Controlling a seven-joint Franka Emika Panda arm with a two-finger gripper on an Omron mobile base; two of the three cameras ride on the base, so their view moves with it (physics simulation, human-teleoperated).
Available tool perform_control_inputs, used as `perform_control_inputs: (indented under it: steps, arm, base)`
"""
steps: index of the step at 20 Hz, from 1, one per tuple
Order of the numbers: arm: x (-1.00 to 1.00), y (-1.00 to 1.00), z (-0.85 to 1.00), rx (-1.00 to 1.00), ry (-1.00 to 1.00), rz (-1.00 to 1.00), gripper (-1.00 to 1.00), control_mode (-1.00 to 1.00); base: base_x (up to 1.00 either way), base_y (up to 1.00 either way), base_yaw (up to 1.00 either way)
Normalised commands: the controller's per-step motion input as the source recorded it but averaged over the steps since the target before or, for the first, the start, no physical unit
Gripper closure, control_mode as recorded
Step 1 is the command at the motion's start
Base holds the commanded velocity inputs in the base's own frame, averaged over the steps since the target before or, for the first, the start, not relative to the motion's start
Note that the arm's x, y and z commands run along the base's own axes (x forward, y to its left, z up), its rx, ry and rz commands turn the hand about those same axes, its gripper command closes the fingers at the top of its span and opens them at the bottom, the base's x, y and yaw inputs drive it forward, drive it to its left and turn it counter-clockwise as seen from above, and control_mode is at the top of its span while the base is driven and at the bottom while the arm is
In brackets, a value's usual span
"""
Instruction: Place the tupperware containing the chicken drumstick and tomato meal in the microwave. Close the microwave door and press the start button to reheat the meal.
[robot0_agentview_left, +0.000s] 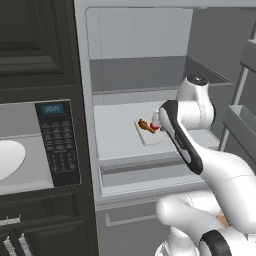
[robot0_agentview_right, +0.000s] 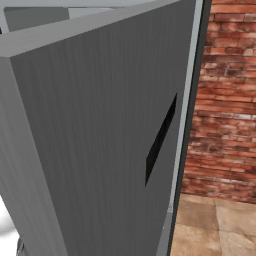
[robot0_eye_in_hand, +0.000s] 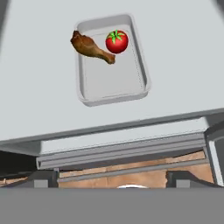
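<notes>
The tupperware (robot0_eye_in_hand: 113, 61) lies on a pale grey fridge shelf (robot0_eye_in_hand: 39, 100), a shallow translucent tray. In its far end lie the brown chicken drumstick (robot0_eye_in_hand: 89, 46) and the red tomato (robot0_eye_in_hand: 117, 41). My gripper (robot0_eye_in_hand: 116, 181) hovers above the shelf's front edge, short of the tray, open with nothing between its fingertips (robot0_eye_in_hand: 43, 179). From the left base camera the tupperware (robot0_agentview_left: 150, 134) sits just left of my arm's dark wrist link. The microwave (robot0_agentview_left: 35, 150) is at the left with its cavity open, its white plate (robot0_agentview_left: 7, 157) and keypad panel (robot0_agentview_left: 59, 145) showing; the microwave door is out of view.
The open fridge (robot0_agentview_left: 145, 75) has an upper shelf above the tray and a drawer front (robot0_agentview_left: 140, 170) below it. Door bins (robot0_agentview_left: 242, 125) stand at the right. The grey fridge door (robot0_agentview_right: 100, 140) rises close on the right side, a brick wall (robot0_agentview_right: 225, 100) beyond. Dark cabinets (robot0_agentview_left: 35, 45) surround the microwave.
</notes>
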Motion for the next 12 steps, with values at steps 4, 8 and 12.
perform_control_inputs:
  steps: [4,8,12]
  arm:
    - [0.0,-0.03,-0.45,0.07,-0.17,-0.2,-1.0,-1.0]
    - [0.01,0.0,-0.34,0.06,-0.12,-0.23,-1.0,-1.0]
    - [0.1,-0.06,-0.2,0.1,-0.01,-0.22,-1.0,-1.0]
  base:
    - [0.0,0.0,0.0]
    - [0.0,0.0,0.0]
    - [0.0,0.0,0.0]
